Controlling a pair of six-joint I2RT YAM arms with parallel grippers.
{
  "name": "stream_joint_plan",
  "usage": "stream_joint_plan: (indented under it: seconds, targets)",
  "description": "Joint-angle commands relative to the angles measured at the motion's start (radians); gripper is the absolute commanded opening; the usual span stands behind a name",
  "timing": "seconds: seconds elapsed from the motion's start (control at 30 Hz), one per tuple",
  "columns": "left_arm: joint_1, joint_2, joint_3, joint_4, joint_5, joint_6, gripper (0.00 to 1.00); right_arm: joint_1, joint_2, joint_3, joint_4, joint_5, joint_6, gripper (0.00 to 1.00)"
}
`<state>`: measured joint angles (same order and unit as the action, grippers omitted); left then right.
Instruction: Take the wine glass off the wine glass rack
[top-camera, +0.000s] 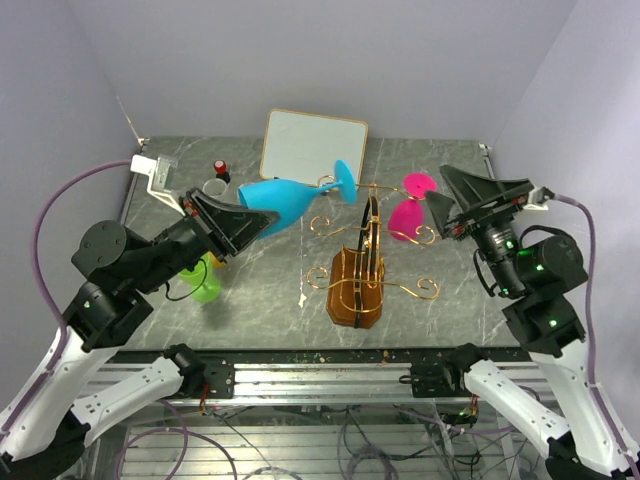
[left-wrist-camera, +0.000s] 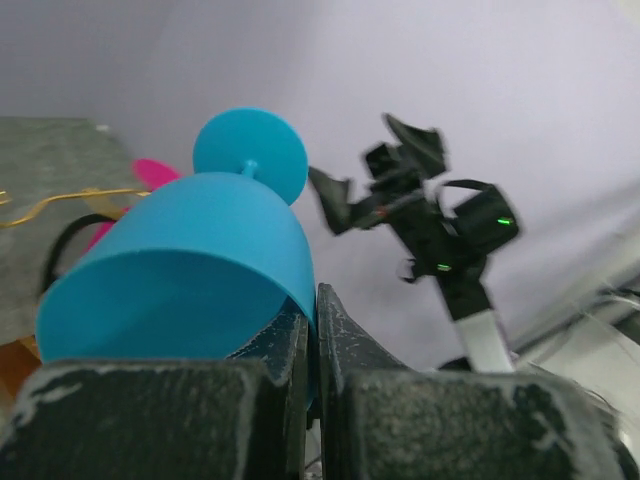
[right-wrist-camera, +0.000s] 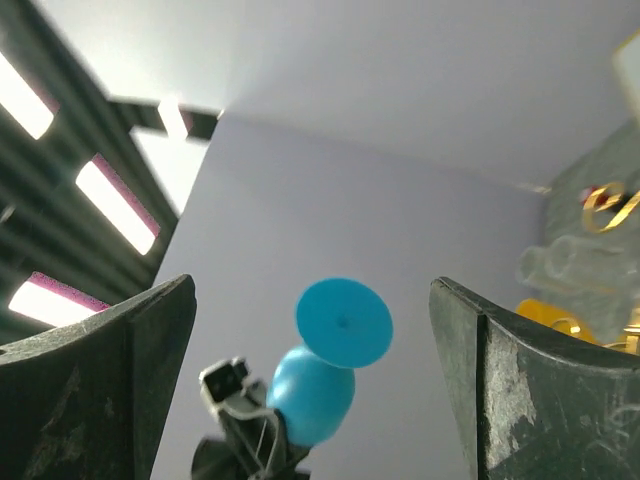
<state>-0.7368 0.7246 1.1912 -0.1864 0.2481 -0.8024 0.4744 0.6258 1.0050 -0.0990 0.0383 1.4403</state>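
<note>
Left claw (left-wrist-camera: 315, 300) is clamped hard on the lip of the blue wine glass (top-camera: 287, 203). In its wrist cam the two fingers are pressed together with just the edge of the bowl wedged between them. The glass is up in the air, lying on its side, with the mouth at the claw and the stem and round foot pointing away from it. Just past that foot, and lower down, the wine glass rack (top-camera: 357, 285) stands upright on the desk (top-camera: 270, 290), roughly between the two claws. The foot sits well above the rack's gold wire arms. It's clear of the wire. A pink wine glass (top-camera: 408, 215) is up on the far side of the rack, right in front of the right claw (top-camera: 437, 205). That one is spread wide with nothing between its fingers, and it faces back toward the left claw. Below the left claw, close to its arm, there's a green cup (top-camera: 205, 281) on the desk. Out beyond the blue glass's foot, a white framed board (top-camera: 313, 147) leans on the back wall.
</note>
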Motion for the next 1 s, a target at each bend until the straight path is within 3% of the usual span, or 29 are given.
stream_joint_plan:
  seconds: [0.0, 0.27, 0.53, 0.67, 0.83, 0.97]
  targets:
    - [-0.003, -0.025, 0.077, -0.27, -0.27, 0.099, 0.07, 0.001, -0.027, 0.112, -0.382, 0.307, -0.038, 1.0]
    - [-0.004, 0.007, 0.184, -0.63, -0.64, 0.097, 0.07, 0.001, 0.013, 0.272, -0.791, 0.691, -0.051, 1.0]
    - [-0.004, 0.081, 0.211, -0.78, -0.686, 0.12, 0.07, 0.001, 0.08, 0.336, -0.997, 0.845, -0.113, 1.0]
    - [-0.004, 0.135, 0.202, -0.799, -0.652, 0.137, 0.07, 0.001, 0.05, 0.32, -0.99, 0.86, -0.183, 1.0]
    - [-0.004, 0.217, 0.174, -0.803, -0.596, 0.165, 0.07, 0.0, -0.046, 0.235, -0.773, 0.825, -0.403, 1.0]
    - [-0.004, 0.281, 0.137, -0.821, -0.589, 0.171, 0.07, 0.0, -0.054, 0.226, -0.757, 0.818, -0.426, 1.0]
